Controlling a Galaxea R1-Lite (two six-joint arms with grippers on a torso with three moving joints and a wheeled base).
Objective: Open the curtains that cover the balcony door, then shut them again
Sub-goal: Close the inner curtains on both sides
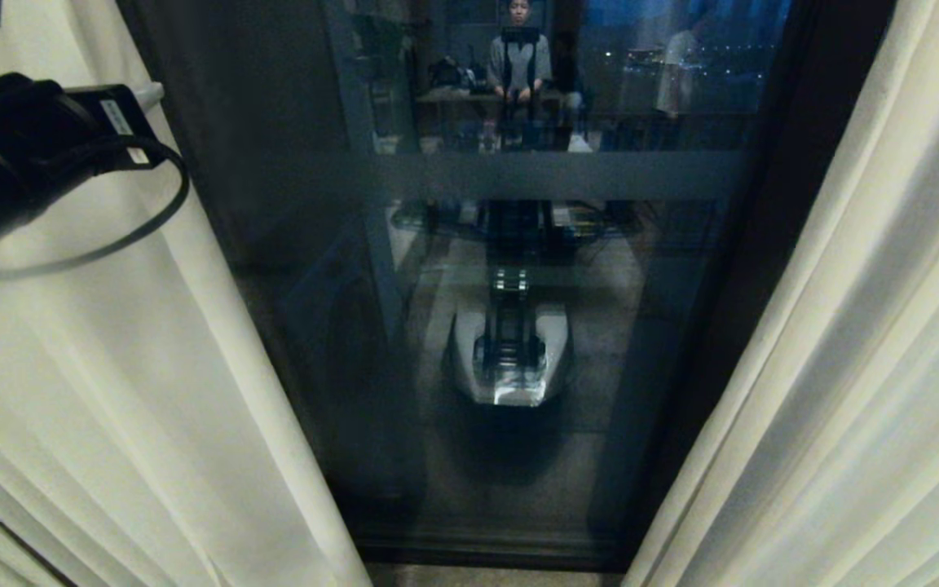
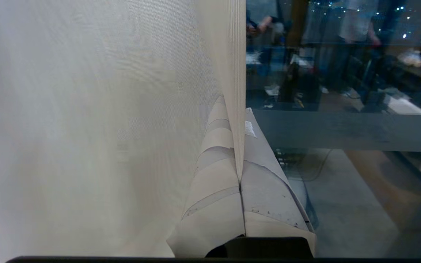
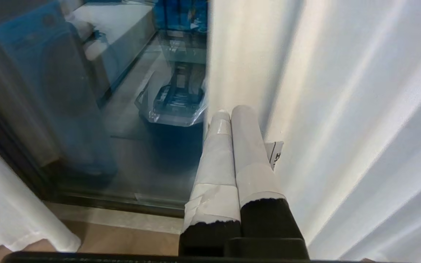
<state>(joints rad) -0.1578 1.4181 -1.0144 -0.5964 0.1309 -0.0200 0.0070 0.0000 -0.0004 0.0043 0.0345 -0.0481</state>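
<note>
Dark reflective glass of the balcony door (image 1: pixel 518 326) shows between the parted curtains (image 1: pixel 844 367). Left hand (image 2: pixel 240 120) is clamped on the hemmed edge of the panel left of the door; right hand (image 3: pixel 228 117) is closed, empty, beside the other panel

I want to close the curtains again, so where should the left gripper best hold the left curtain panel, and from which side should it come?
Probably by its hemmed inner edge, pinched from the glass-door side. That edge hangs straight and free, thin enough for the jaws. The left gripper is already shut on it there.
</note>
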